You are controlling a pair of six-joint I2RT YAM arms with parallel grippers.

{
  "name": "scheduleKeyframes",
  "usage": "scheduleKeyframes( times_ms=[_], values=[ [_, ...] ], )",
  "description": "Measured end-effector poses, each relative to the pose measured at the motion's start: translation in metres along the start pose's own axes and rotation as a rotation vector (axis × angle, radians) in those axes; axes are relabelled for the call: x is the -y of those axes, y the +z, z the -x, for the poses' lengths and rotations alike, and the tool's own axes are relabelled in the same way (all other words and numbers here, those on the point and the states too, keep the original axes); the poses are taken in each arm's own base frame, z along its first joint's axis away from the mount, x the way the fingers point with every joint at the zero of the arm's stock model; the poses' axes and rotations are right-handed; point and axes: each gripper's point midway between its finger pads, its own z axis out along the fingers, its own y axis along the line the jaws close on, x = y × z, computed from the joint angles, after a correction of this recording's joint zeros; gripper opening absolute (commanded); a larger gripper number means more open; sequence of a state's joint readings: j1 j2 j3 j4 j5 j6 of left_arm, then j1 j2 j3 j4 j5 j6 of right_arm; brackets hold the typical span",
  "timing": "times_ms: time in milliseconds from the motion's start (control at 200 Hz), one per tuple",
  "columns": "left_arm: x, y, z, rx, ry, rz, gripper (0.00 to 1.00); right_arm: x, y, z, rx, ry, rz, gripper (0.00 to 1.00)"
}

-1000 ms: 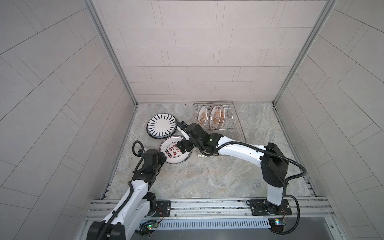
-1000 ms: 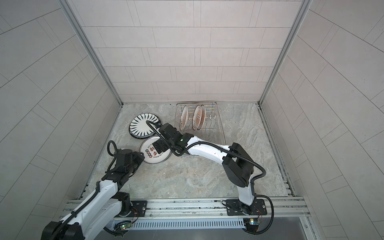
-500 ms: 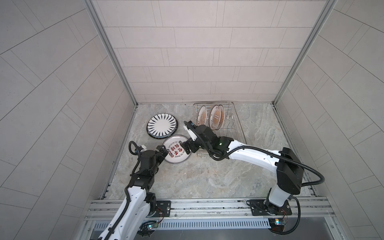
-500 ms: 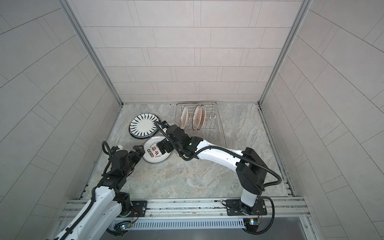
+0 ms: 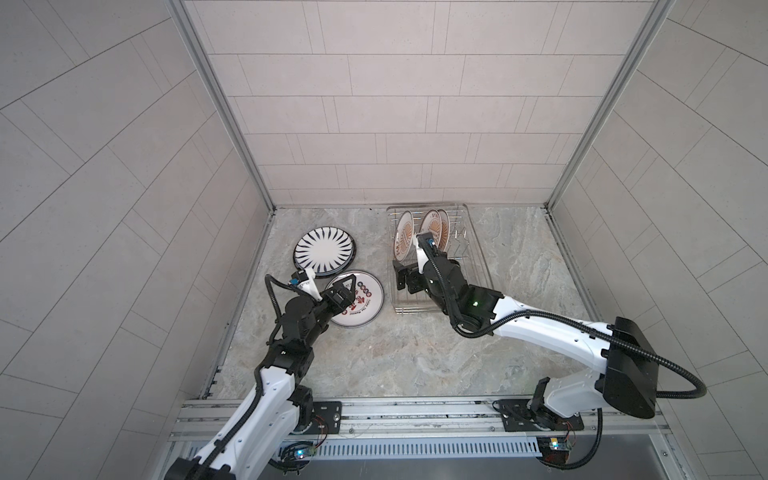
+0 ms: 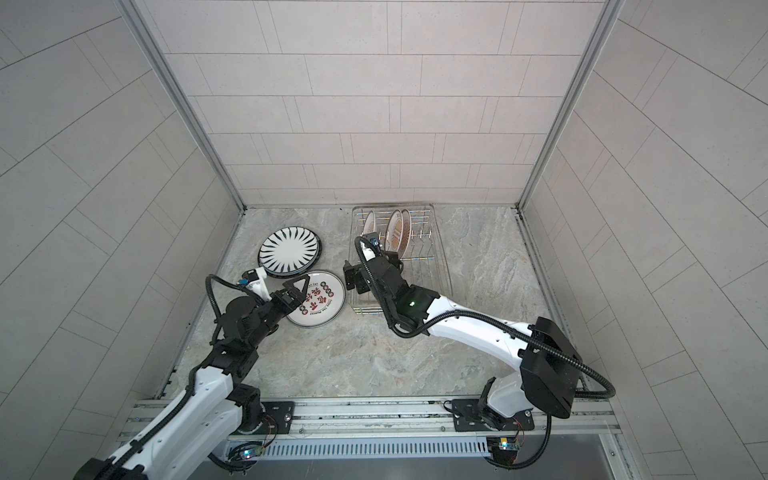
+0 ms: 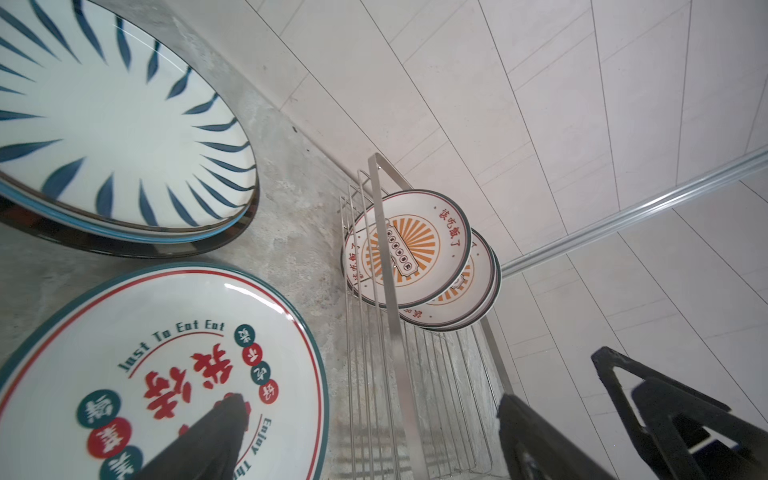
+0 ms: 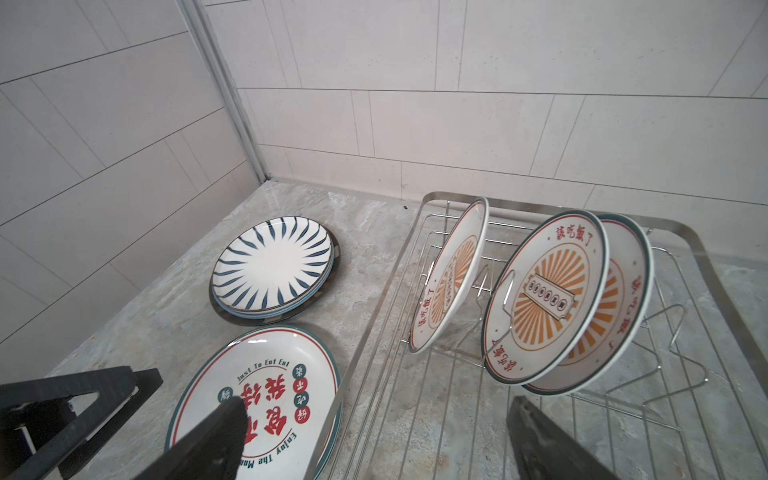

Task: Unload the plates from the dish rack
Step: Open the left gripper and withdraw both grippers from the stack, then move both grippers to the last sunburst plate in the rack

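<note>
Grey-veined stone forms the worktop (image 5: 415, 357) in both top views. On it, near the back wall, stands the wire dish rack (image 5: 473, 266), with three sunburst plates (image 5: 432, 226) on edge at its far end. Left of the rack, a striped plate (image 5: 324, 251) lies flat on top of a small stack. A lettered plate (image 5: 368, 305) lies flat just in front of it, close to the rack's near corner. The left tool (image 5: 343, 291) hovers over the lettered plate's left part, jaws apart and empty. The right tool (image 5: 405, 282) hangs over the rack's near left side, jaws likewise apart and empty.

The left wrist view shows its jaws wide apart, with one finger (image 7: 208, 436) above the lettered plate. Whether it touches the plate I cannot tell.

The right wrist view shows dark fingers (image 8: 548, 444) spread, one above the lettered plate and one above the rack's bare bars. Beyond them the sunburst plates lean in the prongs, two close together and the third apart.
</note>
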State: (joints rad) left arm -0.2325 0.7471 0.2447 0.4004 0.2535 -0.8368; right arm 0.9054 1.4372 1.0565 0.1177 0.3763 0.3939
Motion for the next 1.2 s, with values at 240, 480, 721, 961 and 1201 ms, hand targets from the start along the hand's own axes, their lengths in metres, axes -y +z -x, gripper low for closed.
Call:
scheduleKeyframes(
  times_ms=[240,480,721,961,1201],
  values=[
    [0.020,0.026,-0.009,-0.038,0.048,-0.084,1.00,0.047,0.041,0.018,-0.007,0.073,-0.160,0.97],
    [0.045,0.049,-0.007,-0.016,0.150,-0.136,1.00,0.034,0.095,0.003,-0.087,0.025,-0.214,0.73],
    [0.029,0.069,-0.019,-0.040,0.182,-0.099,1.00,0.073,0.127,-0.009,-0.149,0.104,-0.323,0.56],
    [0.031,0.083,-0.020,-0.043,0.189,-0.108,1.00,0.089,0.152,-0.010,-0.175,0.139,-0.342,0.44],
    [0.026,0.095,-0.025,-0.038,0.174,-0.118,1.00,0.085,0.166,-0.017,-0.207,0.134,-0.360,0.29]
  ],
)
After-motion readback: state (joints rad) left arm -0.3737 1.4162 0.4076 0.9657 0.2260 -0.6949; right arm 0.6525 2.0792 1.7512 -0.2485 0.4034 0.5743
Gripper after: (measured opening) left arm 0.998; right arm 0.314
